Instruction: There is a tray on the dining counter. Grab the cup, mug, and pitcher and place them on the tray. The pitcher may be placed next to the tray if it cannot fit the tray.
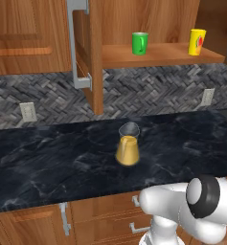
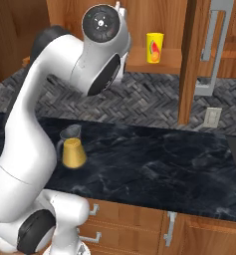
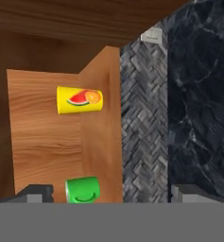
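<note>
The green mug stands on an open wooden cabinet shelf, with the yellow cup to its right. In the right base view the cup shows past my raised arm. The amber pitcher stands below on the long black counter. In the rolled hand view my gripper is open and empty. It faces the shelf, with the mug low between its fingertips and the cup further along. The tray and the dining counter are out of view.
An open cabinet door with a long grey handle juts out over the black counter, left of the shelf. Behind runs a grey herringbone backsplash with wall outlets. Wooden drawer fronts sit below the counter.
</note>
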